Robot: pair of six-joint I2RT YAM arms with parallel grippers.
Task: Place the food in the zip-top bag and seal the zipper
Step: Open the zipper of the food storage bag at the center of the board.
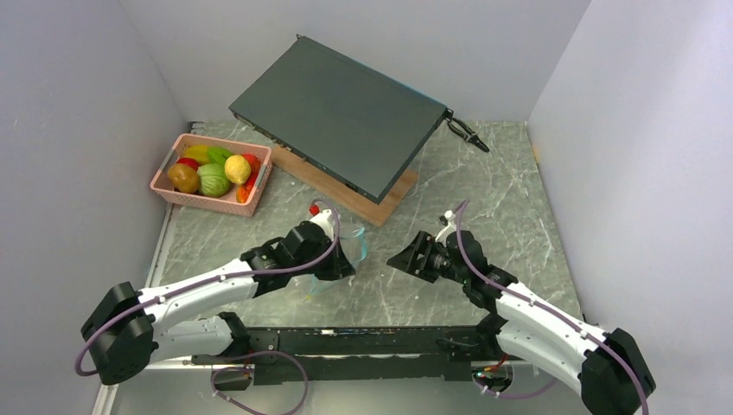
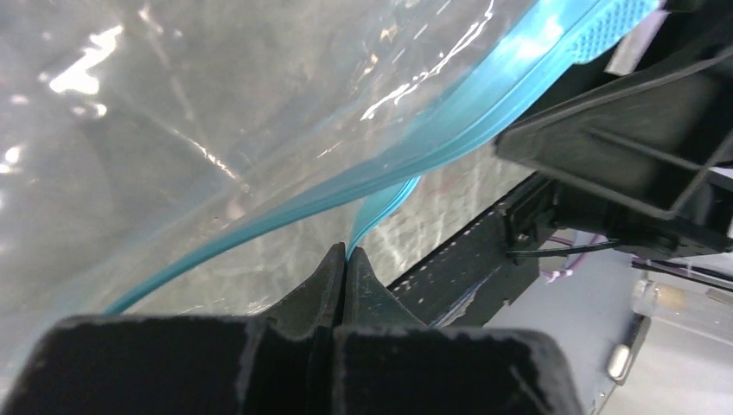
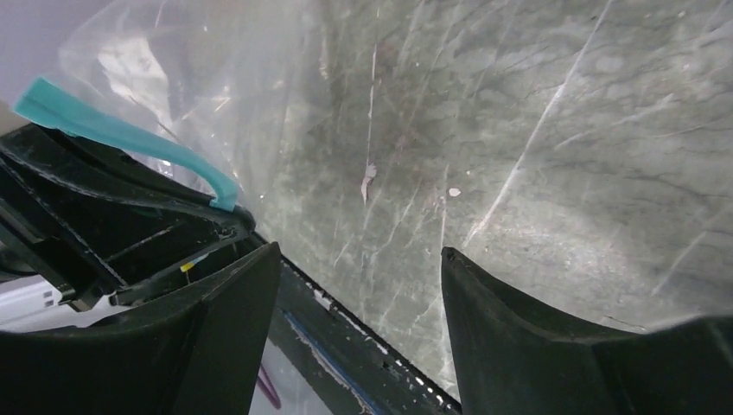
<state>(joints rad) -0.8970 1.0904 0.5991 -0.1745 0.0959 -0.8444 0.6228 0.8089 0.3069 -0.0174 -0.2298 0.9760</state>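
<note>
We see the left gripper with its two dark fingers pressed tightly together, pinching a fold of the teal zipper right at the fingertips. From that pinch the strip runs up and to the right across the left wrist view, along the mouth of the zip-top bag, whose clear, crinkly film fills most of that view. From above, the bag sits at the left gripper near the middle of the green marbled table, between the two arms (we cannot tell whether its lower edge touches the surface).

The right gripper stands with its fingers spread wide. Between them we see only bare table and a dark rail at the near edge. It is just beside the bag, not touching it; the bag's film and a curl of teal strip show to its upper left.

The food lies heaped in the pink basket at the far left of the table, well apart from the bag. Behind it, a dark flat box rests tilted on a wooden board.
</note>
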